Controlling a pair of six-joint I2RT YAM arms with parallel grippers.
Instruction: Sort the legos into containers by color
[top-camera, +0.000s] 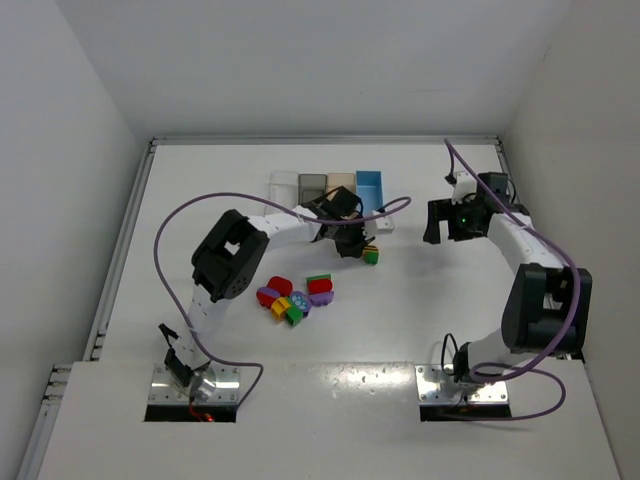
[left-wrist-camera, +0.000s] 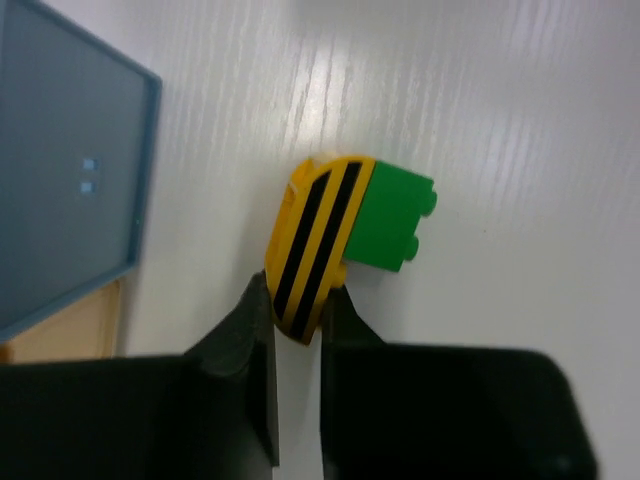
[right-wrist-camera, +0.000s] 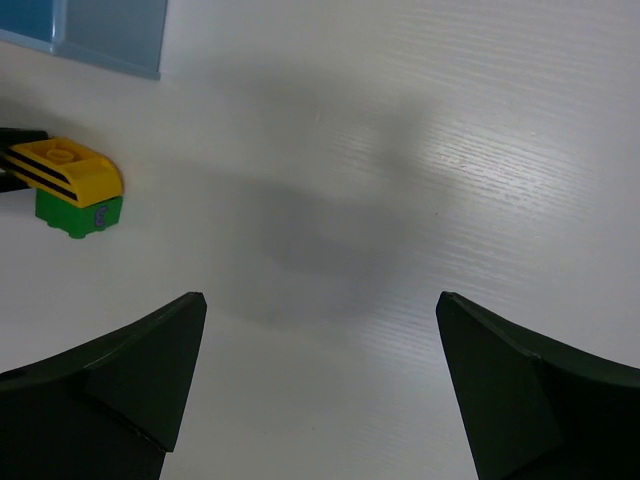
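Gripping yellow brick (left-wrist-camera: 312, 240), two black stripes, atop green brick (left-wrist-camera: 392, 218).

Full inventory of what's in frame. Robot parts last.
clear bin: one, clear, left end of the far row
grey bin: one, smoky grey, next along
tan bin: one, tan, next along
light blue bin: one, light blue, right end
loose legos: about seven, red, purple, yellow, green, clustered mid-table
yellow striped brick: one, yellow with black stripes, near the light blue bin
green brick: one, green, joined to the striped brick
table: one, white
left tool: black, shut on the yellow striped brick
right tool: black, open, above bare table on the right
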